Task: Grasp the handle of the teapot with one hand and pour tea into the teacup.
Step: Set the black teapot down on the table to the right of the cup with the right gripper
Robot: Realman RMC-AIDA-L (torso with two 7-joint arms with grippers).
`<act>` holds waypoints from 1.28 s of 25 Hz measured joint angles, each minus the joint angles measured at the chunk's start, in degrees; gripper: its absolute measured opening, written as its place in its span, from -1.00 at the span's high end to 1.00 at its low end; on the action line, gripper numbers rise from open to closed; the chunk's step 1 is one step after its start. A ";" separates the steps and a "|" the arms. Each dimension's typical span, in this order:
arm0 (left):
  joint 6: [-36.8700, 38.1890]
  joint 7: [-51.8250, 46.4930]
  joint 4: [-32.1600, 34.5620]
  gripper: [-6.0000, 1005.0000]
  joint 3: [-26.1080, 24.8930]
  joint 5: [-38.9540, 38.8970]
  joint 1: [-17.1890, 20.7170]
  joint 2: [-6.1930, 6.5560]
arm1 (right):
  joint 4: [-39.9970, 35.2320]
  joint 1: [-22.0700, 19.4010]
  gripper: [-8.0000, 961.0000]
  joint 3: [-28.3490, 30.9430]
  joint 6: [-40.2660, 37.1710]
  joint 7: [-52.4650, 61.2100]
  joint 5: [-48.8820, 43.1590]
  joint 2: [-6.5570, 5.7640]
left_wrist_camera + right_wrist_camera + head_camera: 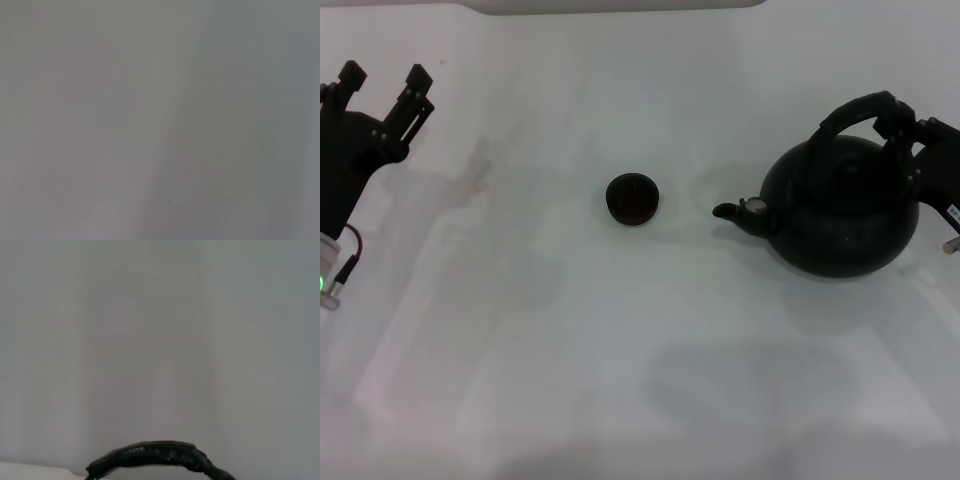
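Note:
The round black teapot (pixel 840 210) stands upright at the right of the white table, its short spout (pixel 732 212) pointing left toward the teacup. That teacup (pixel 632 199), small, dark and handleless, sits near the table's middle. The teapot's arched black handle (pixel 850 108) rises over its top. My right gripper (pixel 908 120) is at the handle's right end and shut on it. In the right wrist view the handle (pixel 150 454) shows as a dark arc at the edge. No tea is visible. My left gripper (pixel 383 80) is parked open at the far left.
The white table (pixel 620 350) stretches wide between and in front of the cup and the pot. The left wrist view shows only blank pale surface.

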 joint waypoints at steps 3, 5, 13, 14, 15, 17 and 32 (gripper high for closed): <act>0.17 0.00 0.00 -0.72 -0.03 -0.19 -0.12 0.02 | -0.01 0.00 0.72 0.14 0.40 0.16 0.15 0.00; 0.21 0.00 0.00 -0.72 -0.05 -0.23 -0.25 0.03 | -0.05 0.04 0.71 0.07 0.71 0.28 0.15 0.00; 0.00 0.04 0.00 -0.72 -0.05 -0.37 -0.54 0.11 | -0.24 0.11 0.69 -0.03 1.49 0.68 -0.11 0.00; -0.01 0.03 0.00 -0.72 -0.05 -0.39 -0.54 0.11 | -0.27 0.11 0.69 -0.03 1.49 0.70 -0.12 0.00; -0.01 0.03 0.00 -0.72 -0.05 -0.39 -0.54 0.11 | -0.30 0.09 0.68 -0.03 1.49 0.77 -0.13 0.00; -0.03 0.02 0.00 -0.72 -0.05 -0.39 -0.48 0.12 | -0.38 0.05 0.68 -0.01 1.50 1.37 -0.14 0.00; 0.17 0.00 0.00 -0.72 -0.04 -0.39 -0.42 0.12 | -0.36 -0.17 0.08 0.00 0.55 6.71 -0.23 -0.09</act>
